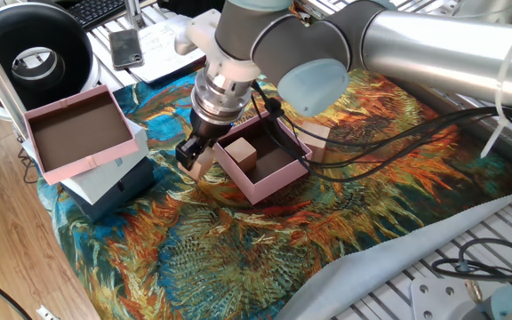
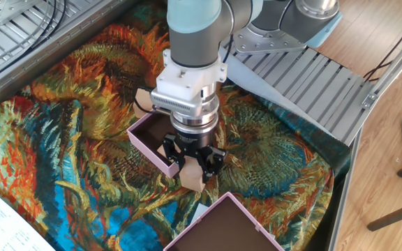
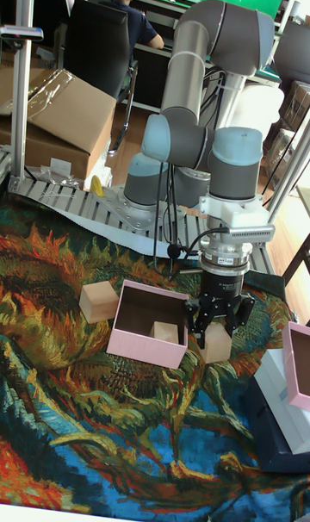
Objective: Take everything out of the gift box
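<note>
The gift box (image 1: 270,184) (image 2: 149,146) (image 3: 146,347), small and pale pink with a dark brown inside, sits on the patterned cloth. One tan wooden cube (image 1: 244,154) (image 3: 164,332) lies inside it. A second cube (image 2: 143,98) (image 3: 99,301) rests on the cloth outside the box's far side. My gripper (image 1: 195,156) (image 2: 192,166) (image 3: 217,330) is just outside the box wall on the tray side. It is shut on a third cube (image 2: 193,178) (image 3: 216,344), held a little above the cloth.
A larger shallow pink tray (image 1: 76,133) (image 2: 222,223) rests on a white and navy box (image 1: 114,187) (image 3: 280,401) close to my gripper. Black cables (image 1: 389,138) trail from the wrist past the box. A phone (image 1: 125,46) and a black round device (image 1: 29,44) lie beyond the cloth.
</note>
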You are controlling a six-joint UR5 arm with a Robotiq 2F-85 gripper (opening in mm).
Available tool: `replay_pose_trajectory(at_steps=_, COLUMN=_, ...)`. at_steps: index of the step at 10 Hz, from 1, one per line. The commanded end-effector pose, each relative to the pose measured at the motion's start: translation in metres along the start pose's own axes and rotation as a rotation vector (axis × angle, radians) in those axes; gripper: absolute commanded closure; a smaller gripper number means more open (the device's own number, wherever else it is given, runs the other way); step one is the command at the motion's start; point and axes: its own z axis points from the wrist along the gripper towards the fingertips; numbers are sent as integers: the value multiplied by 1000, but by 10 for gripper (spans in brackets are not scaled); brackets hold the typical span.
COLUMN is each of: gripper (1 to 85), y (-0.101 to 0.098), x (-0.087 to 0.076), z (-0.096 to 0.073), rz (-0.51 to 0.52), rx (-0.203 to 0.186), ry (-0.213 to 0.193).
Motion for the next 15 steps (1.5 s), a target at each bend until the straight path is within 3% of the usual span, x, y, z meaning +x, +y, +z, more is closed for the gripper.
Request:
replay_pose_trajectory(at_steps=1, gripper=497, y=-4, x=-2, z=3, rz=-13, rx=4, ry=-4)
replay_pose_trajectory(at_steps=11, gripper=493, y=-6, x=-4, z=18, rz=-24, rx=-6, ry=-12)
replay_pose_trajectory(at_steps=15, gripper=357, y=-7, x=-2, z=21, rz=-46, rx=-1, ry=-5)
